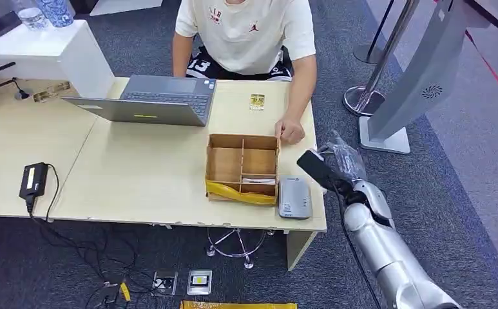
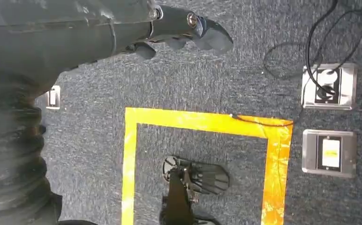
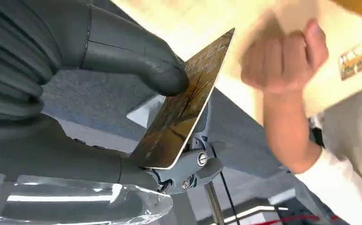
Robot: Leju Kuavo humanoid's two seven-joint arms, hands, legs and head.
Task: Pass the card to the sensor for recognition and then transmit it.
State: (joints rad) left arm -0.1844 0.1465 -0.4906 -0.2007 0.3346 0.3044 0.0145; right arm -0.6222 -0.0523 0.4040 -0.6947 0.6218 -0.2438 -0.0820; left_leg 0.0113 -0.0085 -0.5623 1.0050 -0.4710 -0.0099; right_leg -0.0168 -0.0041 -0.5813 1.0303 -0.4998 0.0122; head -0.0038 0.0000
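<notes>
A gold-brown card [image 3: 183, 108] is pinched between the thumb and fingers [image 3: 136, 56] of my right hand [image 1: 336, 161], which hovers just off the table's right edge, beyond the front corner. In the head view the card [image 1: 313, 167] shows only as a thin pale edge by the thumb. The grey card sensor [image 1: 294, 197] lies flat on the table near that hand, beside a cardboard organiser box [image 1: 243, 166]. A person's hand [image 1: 290, 132] rests on the table by the box's far corner; it is blurred in the right wrist view [image 3: 282, 61]. My left hand [image 2: 188, 28] hangs over the floor holding nothing.
A seated person in a white shirt [image 1: 246, 32] faces me across the wooden table [image 1: 143, 180]. An open laptop [image 1: 156, 100], a small gold item [image 1: 257, 102] and a black power adapter [image 1: 33, 178] lie on it. A grey kiosk stand [image 1: 420, 84] rises at right.
</notes>
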